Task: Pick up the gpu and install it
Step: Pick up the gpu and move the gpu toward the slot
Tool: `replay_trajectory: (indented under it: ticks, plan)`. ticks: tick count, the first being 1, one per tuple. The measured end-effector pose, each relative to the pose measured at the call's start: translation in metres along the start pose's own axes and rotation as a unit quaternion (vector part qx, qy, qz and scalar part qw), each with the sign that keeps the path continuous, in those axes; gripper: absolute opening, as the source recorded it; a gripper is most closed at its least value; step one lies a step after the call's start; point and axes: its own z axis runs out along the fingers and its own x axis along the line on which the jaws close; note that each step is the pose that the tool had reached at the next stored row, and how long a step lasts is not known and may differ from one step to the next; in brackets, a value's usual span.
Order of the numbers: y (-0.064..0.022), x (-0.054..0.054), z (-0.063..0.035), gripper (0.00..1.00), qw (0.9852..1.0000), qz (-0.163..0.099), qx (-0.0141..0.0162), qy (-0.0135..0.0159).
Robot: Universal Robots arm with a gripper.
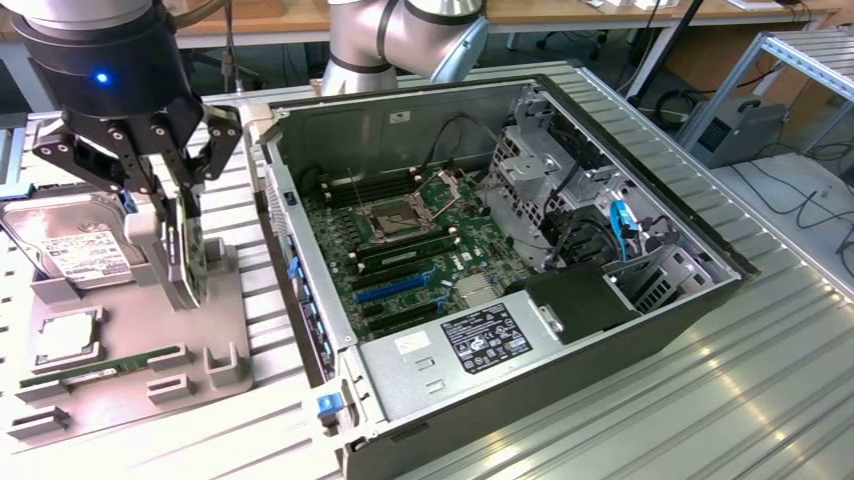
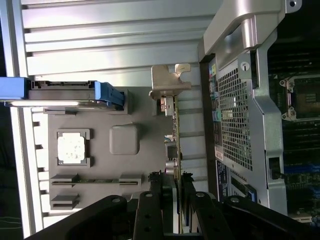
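Holding the thin black gpu card with a silver end bracket [image 1: 187,265] upright over the grey parts tray [image 1: 134,320], the gripper [image 2: 172,176] is clamped on its faces; a straight, untilted lift seems safest.

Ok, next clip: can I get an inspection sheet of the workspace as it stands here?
Surface: ribbed metal table, carrying a grey parts holder and an open computer case.
Job's things: gpu upright on edge at the holder, outside the case; motherboard exposed.
Clutter: hard drive, processor and memory stick in the holder.
Grippers: pincer reaching down from above, closed on the gpu.
Cables: blue cable and black cables inside the case; floor cables at the exterior view's right.
Surroundings: wooden bench, aluminium frame.
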Motion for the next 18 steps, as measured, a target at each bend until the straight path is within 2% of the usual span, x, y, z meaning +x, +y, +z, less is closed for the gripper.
replay_trajectory:
  ticks: [18]
  plan:
    - [0.0004,-0.0003,-0.01,0.27,1.0,0.0,0.0,0.0]
